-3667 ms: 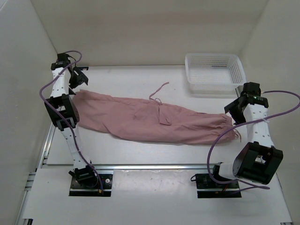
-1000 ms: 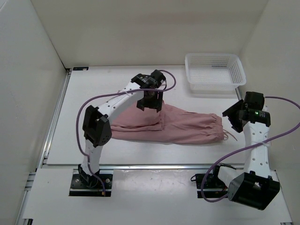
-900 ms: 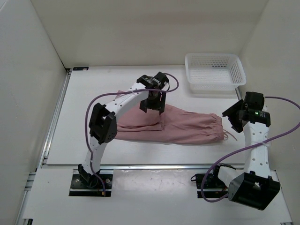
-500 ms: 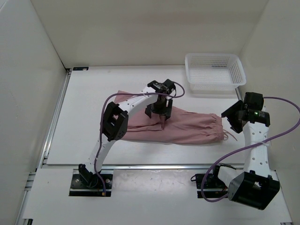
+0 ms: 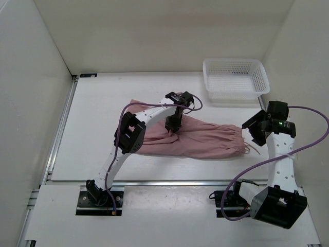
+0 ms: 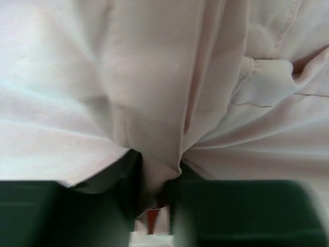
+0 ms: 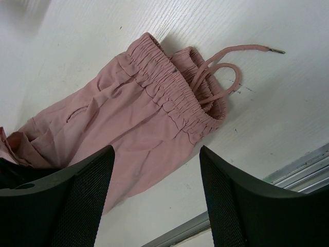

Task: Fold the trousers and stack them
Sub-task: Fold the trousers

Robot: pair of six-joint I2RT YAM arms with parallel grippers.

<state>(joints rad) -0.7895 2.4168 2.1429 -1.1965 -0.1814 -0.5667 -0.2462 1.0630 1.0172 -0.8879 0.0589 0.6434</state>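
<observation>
The dusty-pink trousers (image 5: 211, 141) lie across the middle of the table, their leg end doubled over toward the centre. My left gripper (image 5: 172, 125) points down onto the fold and is shut on the trousers. In the left wrist view a pinched ridge of the trousers (image 6: 154, 77) runs into the left gripper (image 6: 157, 190). My right gripper (image 5: 255, 131) hovers open just off the gathered waistband (image 7: 175, 98). In the right wrist view the right gripper (image 7: 154, 206) holds nothing, and the drawstring cords (image 7: 226, 67) trail on the table.
A white mesh basket (image 5: 234, 77) stands at the back right. White walls close in the table on the left, back and right. A metal rail (image 5: 169, 181) runs along the near edge.
The left gripper has moved right and slightly nearer over the folded leg, then closed on a ridge of fabric. The right arm has hardly moved.
</observation>
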